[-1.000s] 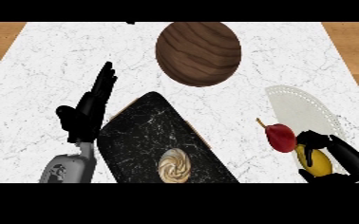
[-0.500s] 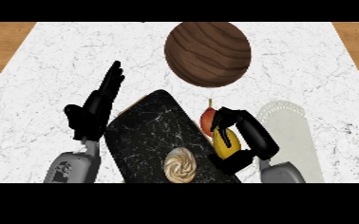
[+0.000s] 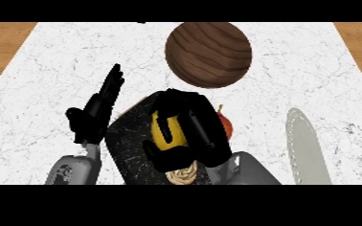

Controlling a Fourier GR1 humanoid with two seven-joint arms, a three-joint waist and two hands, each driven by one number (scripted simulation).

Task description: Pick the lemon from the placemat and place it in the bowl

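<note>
My right hand (image 3: 189,129) is curled round the lemon (image 3: 164,133), fingers and thumb wrapped over it so that only a yellow strip shows between them. Half a second ago this hand sat further right, at the edge of the dark marbled slab (image 3: 130,143); it now lies over the slab's middle, nearer the wooden bowl (image 3: 209,53). The lemon is carried in the hand, short of the bowl and not yet in it.

A red fruit with a stem (image 3: 225,122) shows just right of the hand, partly hidden behind the fingers; I cannot tell whether it touches them. Below the hand, a round tan swirled item (image 3: 185,175) is now mostly covered, only its lower part visible.

The pale placemat (image 3: 308,146) lies at the right, seen as a narrower sliver than before. The bowl appears about the same size and in the same place in the view as in the earlier picture.

My left hand (image 3: 96,112) rests open at the left of the slab, fingers straight and pointing up, as before. White marble counter (image 3: 63,62) underlies everything.
</note>
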